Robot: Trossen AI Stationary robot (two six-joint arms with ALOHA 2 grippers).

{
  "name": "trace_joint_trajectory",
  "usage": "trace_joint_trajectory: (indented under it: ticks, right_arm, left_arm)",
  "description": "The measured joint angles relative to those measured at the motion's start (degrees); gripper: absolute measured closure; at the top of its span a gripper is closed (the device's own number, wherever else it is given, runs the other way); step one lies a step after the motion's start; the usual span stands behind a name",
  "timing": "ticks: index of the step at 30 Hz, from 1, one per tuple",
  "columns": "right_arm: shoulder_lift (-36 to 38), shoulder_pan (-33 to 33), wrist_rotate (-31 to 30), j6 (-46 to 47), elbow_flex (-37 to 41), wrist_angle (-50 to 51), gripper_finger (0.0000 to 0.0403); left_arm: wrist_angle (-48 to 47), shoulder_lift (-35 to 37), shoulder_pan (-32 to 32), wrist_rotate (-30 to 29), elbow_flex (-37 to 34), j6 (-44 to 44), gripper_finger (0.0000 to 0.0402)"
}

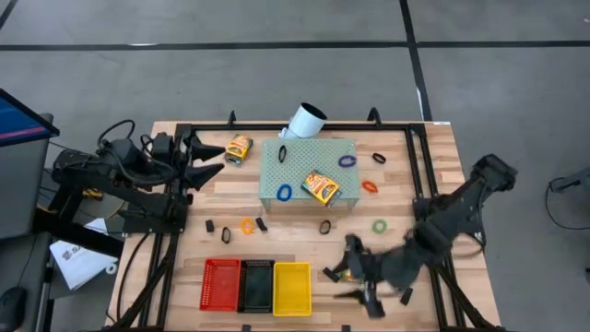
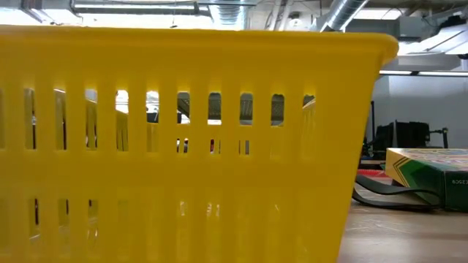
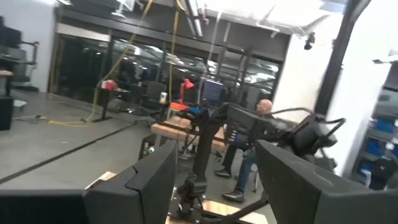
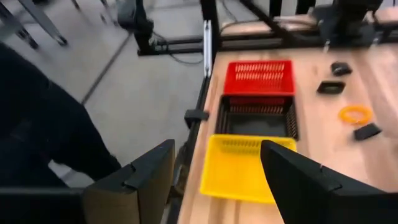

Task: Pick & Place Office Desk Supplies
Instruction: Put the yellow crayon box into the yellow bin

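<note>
The left gripper [image 1: 214, 159] waited at nine o'clock, fingers spread, empty. The yellow basket [image 1: 291, 288] sat at six. The right gripper [image 1: 361, 277], fingers spread, empty, hovered by a crayon box [image 1: 343, 273] at five; closing squarely across it seemed wise. Loops [image 1: 379, 226] and the green stand [image 1: 300, 159] lay farther off.

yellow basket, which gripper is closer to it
Right. The right gripper hovers open just beside the yellow basket, at the near edge of the table. The left gripper waits open at the far left side, much farther off.
</note>
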State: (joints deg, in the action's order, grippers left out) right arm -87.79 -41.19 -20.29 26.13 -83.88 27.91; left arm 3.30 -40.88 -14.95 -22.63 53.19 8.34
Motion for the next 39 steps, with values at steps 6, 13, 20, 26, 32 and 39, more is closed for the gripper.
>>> trace_joint_trajectory:
  ticks: [6,13,20,26,32,39]
  right_arm:
    - [-13.81,-3.28,-8.28,3.23,-18.10,20.74,0.0168]
    - [-29.23,-2.31,-17.80,7.43,-29.90,45.78,0.0168]
    - [-35.71,2.95,-35.44,23.86,-30.35,59.37,0.0168]
    - [-35.94,8.61,-43.43,22.05,-30.20,61.91,0.0168]
    - [-35.71,12.73,-43.83,16.26,-30.14,62.07,0.0168]
    - [-27.99,10.08,-43.03,15.86,-30.76,61.69,0.0168]
  left_arm:
    - [-0.57,-0.14,-4.75,-1.87,0.02,-5.32,0.0188]
    - [-2.40,-0.81,-7.38,-4.92,0.02,-6.84,0.0188]
    - [-5.68,-0.81,-8.05,-5.66,0.02,-6.58,0.0188]
    - [-6.06,-0.75,-8.04,-6.03,0.02,-6.54,0.0188]
    - [-6.11,-0.70,-8.03,-6.98,0.02,-6.43,0.0188]
    - [-7.13,-1.11,-8.01,-12.89,0.02,-6.58,0.0188]
